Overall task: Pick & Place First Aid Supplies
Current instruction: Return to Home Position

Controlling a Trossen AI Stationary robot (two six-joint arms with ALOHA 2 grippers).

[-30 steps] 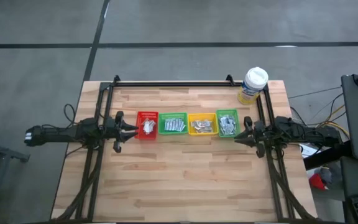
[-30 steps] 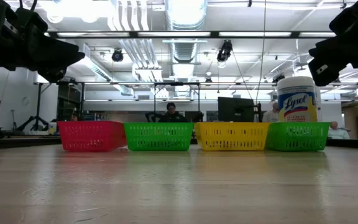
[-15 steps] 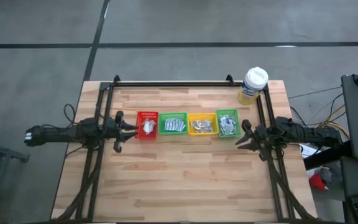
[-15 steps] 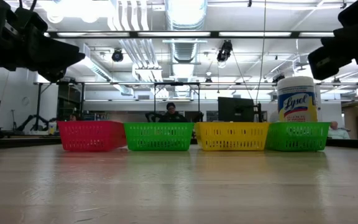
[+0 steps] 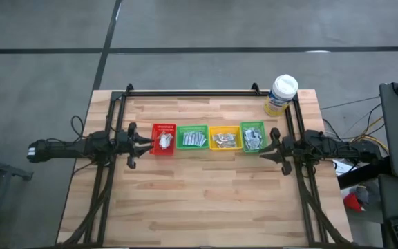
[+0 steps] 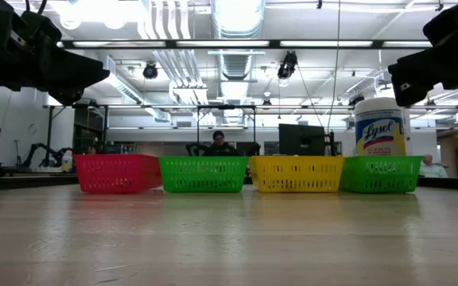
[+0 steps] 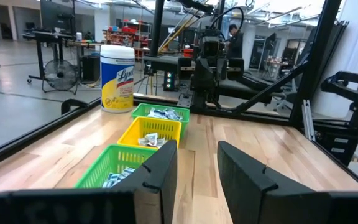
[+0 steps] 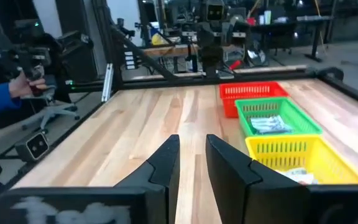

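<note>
Widely apart, end effectors [image 5: 147, 144] [image 5: 267, 150], bins [image 5: 192, 127] between

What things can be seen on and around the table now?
table: one, light wood, under everything.
bins: four in one row at mid-table: red bin, green bin, yellow bin, second green bin.
first aid supplies: many, mostly white and silver, inside the bins.
wipes tub: one, yellow with white lid, far right corner.
left gripper: one, dark, beside the red bin, jaws open, empty.
right gripper: one, dark, beside the second green bin, jaws open, empty.
</note>
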